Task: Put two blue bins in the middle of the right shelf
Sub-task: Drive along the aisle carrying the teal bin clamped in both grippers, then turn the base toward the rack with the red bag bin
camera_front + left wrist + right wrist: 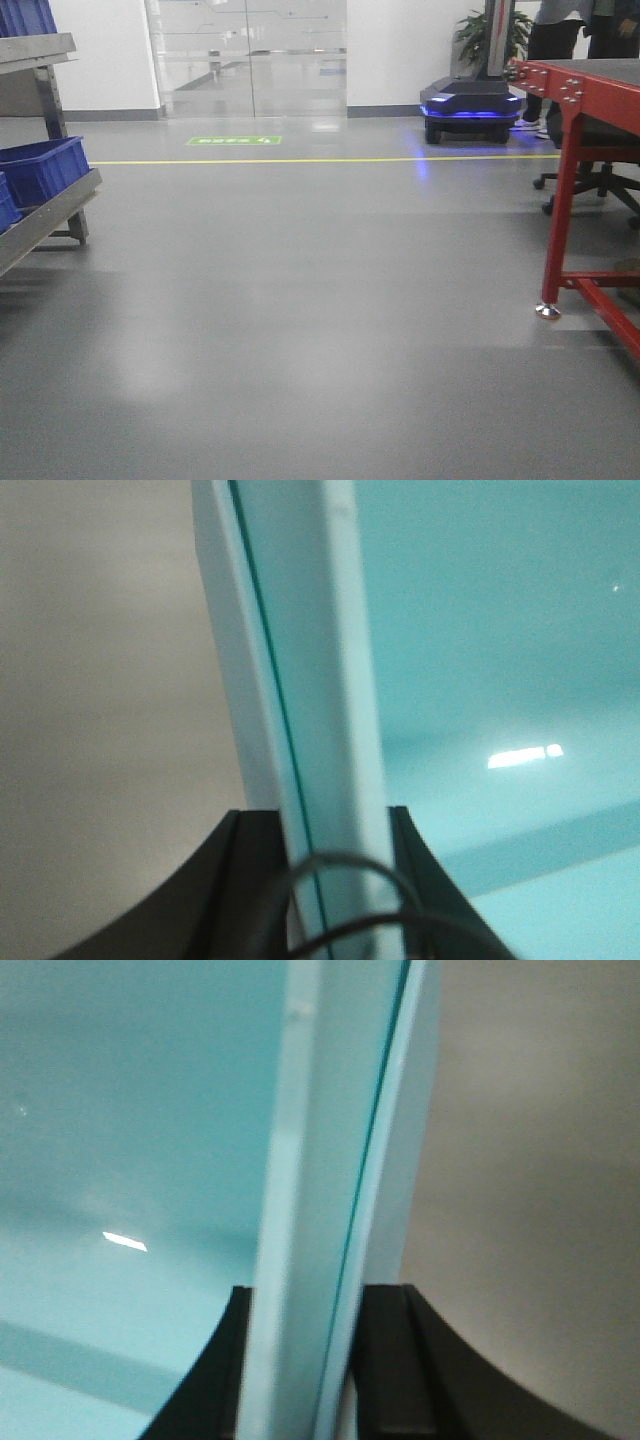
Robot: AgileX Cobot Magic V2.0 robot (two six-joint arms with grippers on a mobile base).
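A pale sky-blue bin (500,630) fills the left wrist view, its smooth inside to the right of a thick rim. My left gripper (320,815) is shut on that rim, one black finger on each side. In the right wrist view, pale blue bin (130,1110) plastic shows again, and my right gripper (312,1295) is shut on its rim in the same way. A thin dark seam runs along both rims, as between two nested layers. I cannot tell whether two bins are stacked. Neither the bins nor the grippers show in the front view. The right shelf is out of view.
Ahead lies grey floor (300,300) with a yellow line (320,160). A metal shelf (50,210) with dark blue crates (40,168) stands at the left edge. A red-framed table (580,90) with an office chair (600,170) is at the right. A black mobile robot (470,105) and glass doors (250,55) are farther off.
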